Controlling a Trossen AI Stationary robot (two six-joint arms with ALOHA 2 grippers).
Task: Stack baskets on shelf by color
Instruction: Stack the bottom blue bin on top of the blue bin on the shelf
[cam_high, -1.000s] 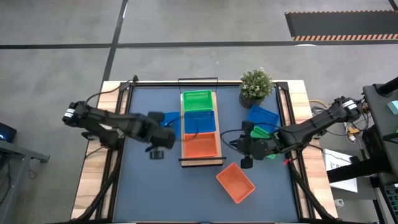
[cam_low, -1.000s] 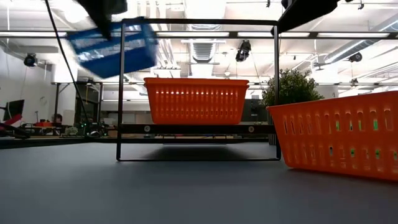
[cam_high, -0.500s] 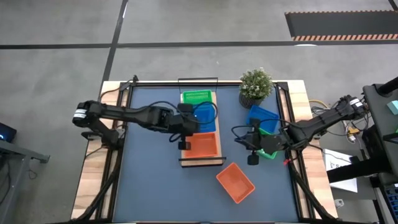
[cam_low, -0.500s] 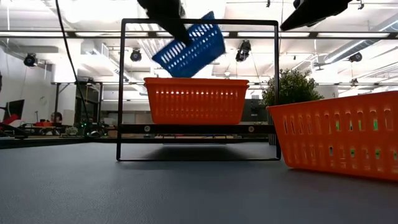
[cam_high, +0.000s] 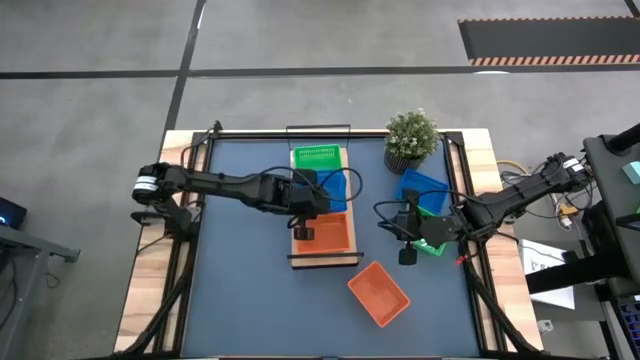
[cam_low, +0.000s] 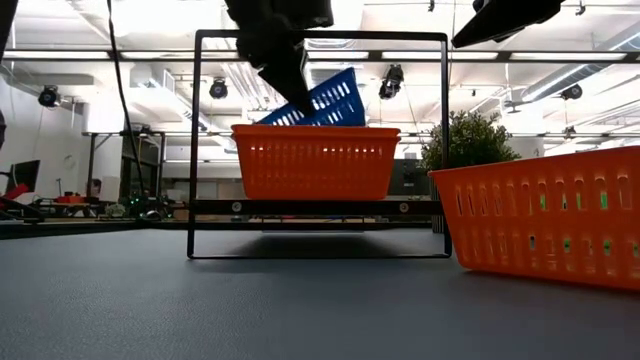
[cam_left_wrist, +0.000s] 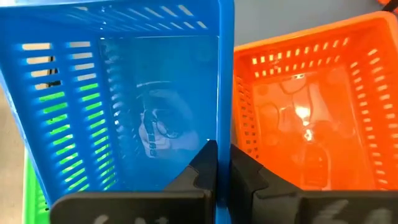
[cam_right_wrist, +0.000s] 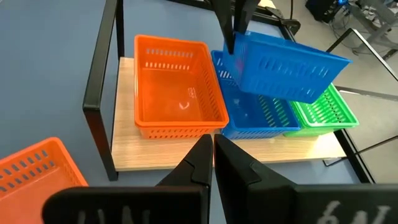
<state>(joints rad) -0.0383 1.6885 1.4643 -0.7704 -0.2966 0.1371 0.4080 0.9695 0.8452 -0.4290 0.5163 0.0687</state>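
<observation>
One tilted blue basket (cam_right_wrist: 287, 66), perforated sides.

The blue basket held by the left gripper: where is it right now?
In the high view the blue basket hangs tilted in the left gripper over the middle of the shelf, above the blue basket already there, between the green basket and orange basket.

Bright, even light falls from long ceiling strip lamps (cam_low: 90, 54). White glare spots the glossy floor of the orange perforated plastic basket (cam_left_wrist: 303, 114). Shadows are faint.
</observation>
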